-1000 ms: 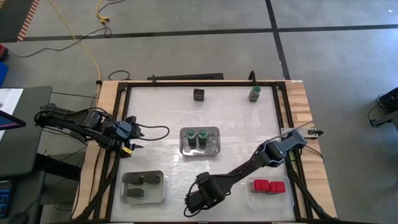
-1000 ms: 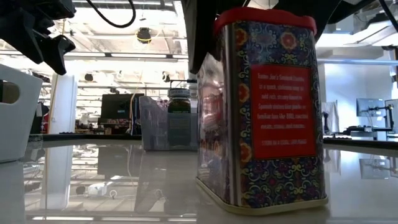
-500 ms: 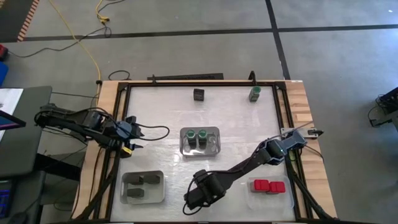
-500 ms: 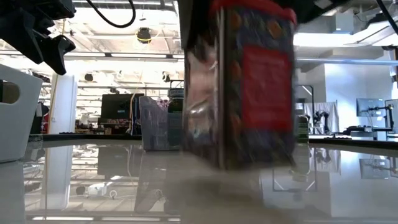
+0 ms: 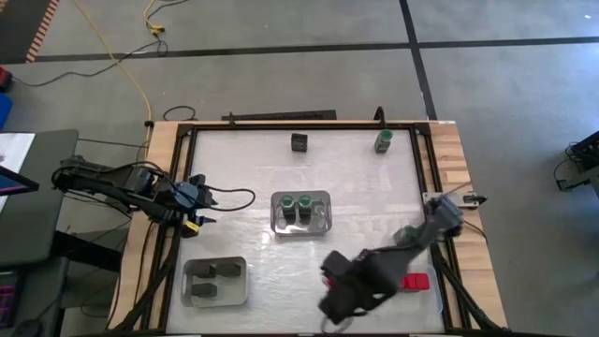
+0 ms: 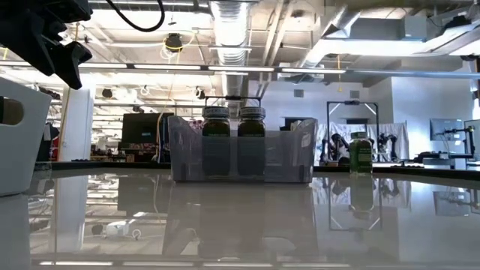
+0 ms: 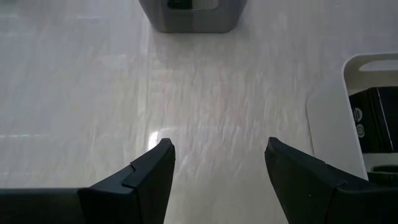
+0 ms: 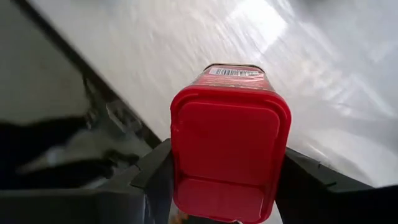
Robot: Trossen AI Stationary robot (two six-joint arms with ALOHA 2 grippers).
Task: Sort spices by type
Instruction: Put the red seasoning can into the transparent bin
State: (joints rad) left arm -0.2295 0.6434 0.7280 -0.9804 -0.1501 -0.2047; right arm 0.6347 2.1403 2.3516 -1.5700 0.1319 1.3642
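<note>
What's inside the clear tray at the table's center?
Two green-lidded jars stand side by side in the clear tray. The low view shows nothing else in it.

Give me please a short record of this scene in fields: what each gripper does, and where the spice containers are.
right gripper: shut on red-lidded rectangular spice tin, lifted over the table's near edge
left gripper: open, empty, waiting at the left edge
clear tray: two round green-lidded jars
grey tray: dark rectangular containers
red tins: front right, partly hidden by the arm
loose at far edge: dark box, green-lidded jar
</note>
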